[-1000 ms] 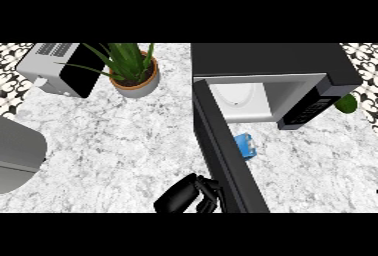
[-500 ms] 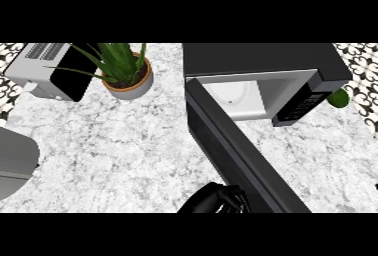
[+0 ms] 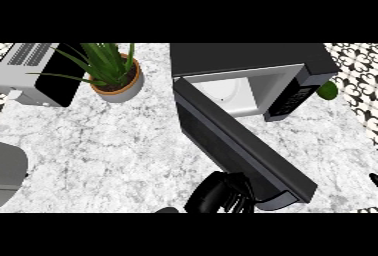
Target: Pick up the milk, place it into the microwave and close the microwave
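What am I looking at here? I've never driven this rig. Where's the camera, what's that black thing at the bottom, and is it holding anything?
The camera sits at the robot's head, looking steeply down at a marble counter. The black shape at the bottom is one robot hand, fingers curled against the outer side of the open microwave door; which hand, I cannot tell. It holds nothing I can see. The microwave stands at top right. A potted plant and a toaster oven stand at top left. No milk shows.
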Robot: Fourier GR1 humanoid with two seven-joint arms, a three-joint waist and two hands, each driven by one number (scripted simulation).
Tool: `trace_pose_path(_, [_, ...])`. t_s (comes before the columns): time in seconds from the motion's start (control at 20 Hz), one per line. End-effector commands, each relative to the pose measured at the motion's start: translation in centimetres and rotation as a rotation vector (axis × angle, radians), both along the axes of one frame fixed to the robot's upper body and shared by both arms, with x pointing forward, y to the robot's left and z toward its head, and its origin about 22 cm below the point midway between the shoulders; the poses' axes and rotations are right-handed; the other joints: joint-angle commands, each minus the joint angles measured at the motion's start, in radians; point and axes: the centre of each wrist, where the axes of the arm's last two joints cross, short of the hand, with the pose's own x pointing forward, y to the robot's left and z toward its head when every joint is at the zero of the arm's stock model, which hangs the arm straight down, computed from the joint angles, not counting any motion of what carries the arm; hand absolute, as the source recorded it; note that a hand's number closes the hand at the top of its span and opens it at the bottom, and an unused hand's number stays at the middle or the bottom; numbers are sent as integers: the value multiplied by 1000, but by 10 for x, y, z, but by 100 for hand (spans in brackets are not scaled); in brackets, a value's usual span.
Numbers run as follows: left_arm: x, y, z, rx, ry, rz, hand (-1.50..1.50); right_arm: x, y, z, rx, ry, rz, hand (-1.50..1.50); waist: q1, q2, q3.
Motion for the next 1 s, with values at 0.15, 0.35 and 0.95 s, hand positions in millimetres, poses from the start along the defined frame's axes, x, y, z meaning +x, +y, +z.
trace_pose_path(0.15, [14, -19, 25, -108, -54, 105, 150, 6, 16, 18, 35, -39, 117, -150, -36, 8, -3])
trace_pose_path(0.35, [35, -22, 39, -126, -78, 188, 150, 7, 14, 31, 25, -41, 134, -150, -61, 13, -3])
trace_pose_path(0.95, [96, -27, 70, -139, -131, 319, 150, 11, 13, 55, 4, -40, 161, -150, -101, 38, -1])
